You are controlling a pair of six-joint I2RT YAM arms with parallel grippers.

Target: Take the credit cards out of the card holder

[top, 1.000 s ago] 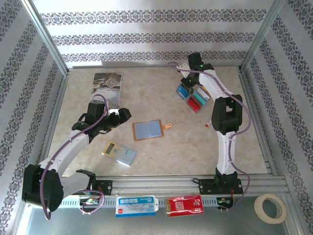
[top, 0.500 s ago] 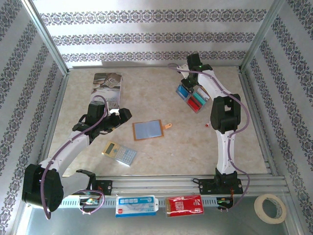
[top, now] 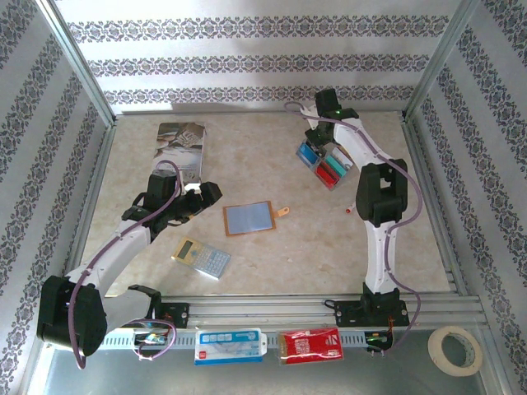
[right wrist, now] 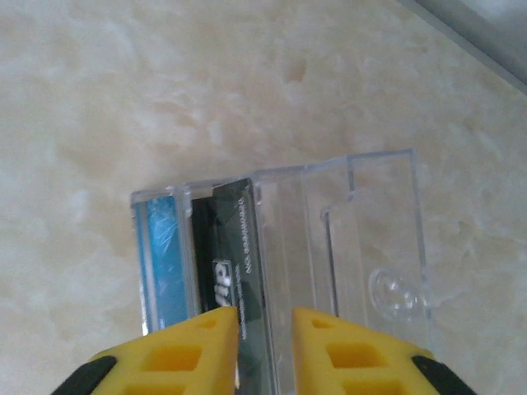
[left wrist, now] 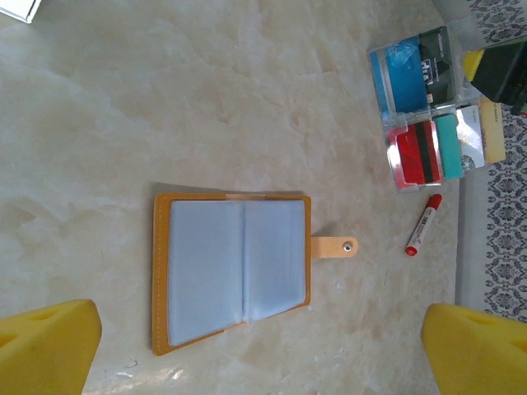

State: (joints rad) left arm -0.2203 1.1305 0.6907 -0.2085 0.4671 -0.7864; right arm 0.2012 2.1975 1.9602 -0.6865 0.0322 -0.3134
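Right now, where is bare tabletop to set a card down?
Free: the far middle between the grey book and the clear card tray; the near stretch right of the card holder, toward the right arm. Crowded: left side, around the left gripper and calculator.

On the worktop (top: 272, 164) we count one card holder (left wrist: 232, 271), one clear tray (right wrist: 370, 239), one red marker (left wrist: 422, 224), one calculator (top: 201, 257) and one grey book (top: 183, 146). In the tray we make out four credit cards (left wrist: 414, 155) for certain: one blue, one black, one red, one teal. The pale pieces beside the teal one we cannot count. Along the near edge we count one blue-and-white packet (top: 229, 346), one red packet (top: 309, 344) and one roll of tape (top: 455, 349). We count two pincers: the left pincer (top: 206, 194) and the right pincer (right wrist: 263, 337).
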